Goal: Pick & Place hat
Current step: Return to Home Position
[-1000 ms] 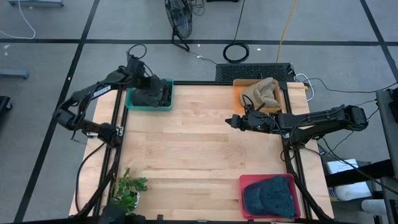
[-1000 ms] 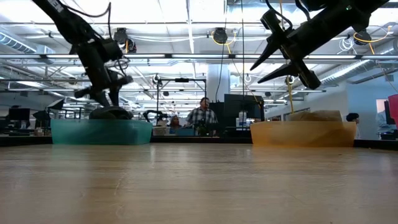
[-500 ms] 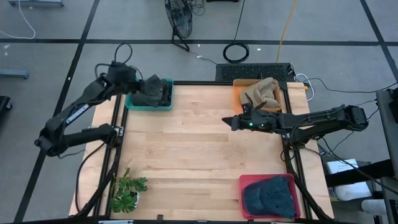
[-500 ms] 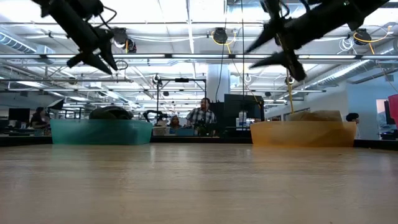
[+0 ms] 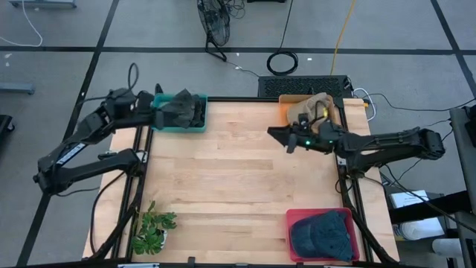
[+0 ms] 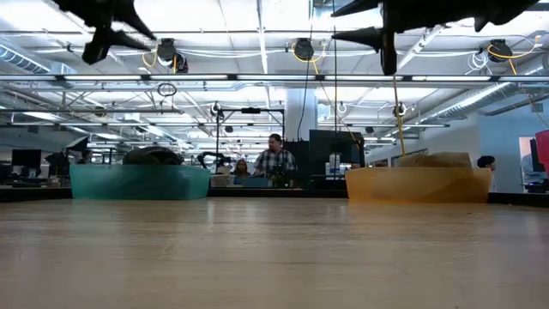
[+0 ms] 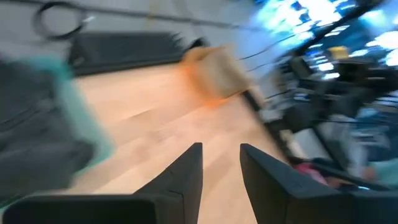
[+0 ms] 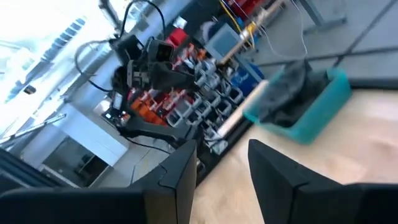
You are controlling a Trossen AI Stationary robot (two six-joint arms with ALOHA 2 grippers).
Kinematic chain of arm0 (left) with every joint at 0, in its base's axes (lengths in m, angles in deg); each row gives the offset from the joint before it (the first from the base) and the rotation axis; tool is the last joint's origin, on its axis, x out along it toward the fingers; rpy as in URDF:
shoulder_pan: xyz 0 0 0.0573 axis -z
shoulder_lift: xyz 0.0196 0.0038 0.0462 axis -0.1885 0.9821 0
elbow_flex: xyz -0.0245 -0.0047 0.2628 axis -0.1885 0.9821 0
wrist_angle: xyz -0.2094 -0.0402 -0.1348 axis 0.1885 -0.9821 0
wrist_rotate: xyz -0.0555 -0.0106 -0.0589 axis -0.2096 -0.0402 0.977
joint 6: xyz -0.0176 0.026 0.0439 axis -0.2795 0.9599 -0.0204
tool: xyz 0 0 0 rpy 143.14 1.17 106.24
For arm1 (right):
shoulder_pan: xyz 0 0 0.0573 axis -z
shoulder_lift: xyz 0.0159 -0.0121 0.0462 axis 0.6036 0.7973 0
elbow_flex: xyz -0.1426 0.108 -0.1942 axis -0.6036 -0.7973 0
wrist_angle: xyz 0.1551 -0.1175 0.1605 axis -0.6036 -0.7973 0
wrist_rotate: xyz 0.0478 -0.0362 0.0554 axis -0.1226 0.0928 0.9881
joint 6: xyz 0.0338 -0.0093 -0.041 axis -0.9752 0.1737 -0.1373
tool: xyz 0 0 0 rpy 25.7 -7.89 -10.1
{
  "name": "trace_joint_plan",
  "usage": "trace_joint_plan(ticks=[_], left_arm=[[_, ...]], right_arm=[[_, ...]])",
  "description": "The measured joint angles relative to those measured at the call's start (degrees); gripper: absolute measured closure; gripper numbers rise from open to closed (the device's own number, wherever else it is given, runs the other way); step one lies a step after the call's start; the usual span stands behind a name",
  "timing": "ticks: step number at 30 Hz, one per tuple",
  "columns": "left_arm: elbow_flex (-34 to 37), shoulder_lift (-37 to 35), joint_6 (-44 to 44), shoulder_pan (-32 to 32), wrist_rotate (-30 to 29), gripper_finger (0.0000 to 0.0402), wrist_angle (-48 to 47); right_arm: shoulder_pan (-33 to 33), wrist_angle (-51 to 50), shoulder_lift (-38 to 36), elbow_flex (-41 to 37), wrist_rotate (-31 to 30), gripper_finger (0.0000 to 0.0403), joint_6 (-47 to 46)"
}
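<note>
Black cap (image 5: 182, 110) slumped in green bin (image 5: 172, 128), long axis along bin, facing unclear

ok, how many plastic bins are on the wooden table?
3. A teal-green plastic bin at the far left corner, an orange plastic bin at the far right corner, a red plastic bin at the near right corner. None looks hidden.

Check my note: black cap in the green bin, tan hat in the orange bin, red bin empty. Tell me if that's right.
The red bin is not empty: the high view shows a dark blue hat lying in it. The black cap is in the green bin and the tan hat in the orange bin, as noted.
</note>
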Motion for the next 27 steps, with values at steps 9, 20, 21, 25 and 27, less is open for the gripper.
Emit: trace_joint_plan(ticks=[9,20,21,25,27], left_arm=[[0.0,-3.0,-4.9,7.1,2.3,0.0284,6.5],[0.0,0.2,-4.7,15.7,-6.3,0.0284,11.9],[0.0,0.5,-5.0,16.5,-6.8,0.0284,11.9],[0.0,2.2,-5.9,20.3,-8.6,0.0284,12.0],[0.0,3.5,-6.0,22.6,-11.3,0.0284,12.0]], right_arm=[[0.3,-11.0,-9.9,0.0,-1.0,0.0275,4.8],[0.3,-19.2,-16.4,0.0,2.7,0.0275,2.4],[0.3,-19.6,-16.9,0.0,3.0,0.0275,2.3],[0.0,-22.0,-18.9,0.0,3.0,0.0275,2.1],[-0.3,-23.7,-19.2,0.0,3.0,0.0275,1.7]])
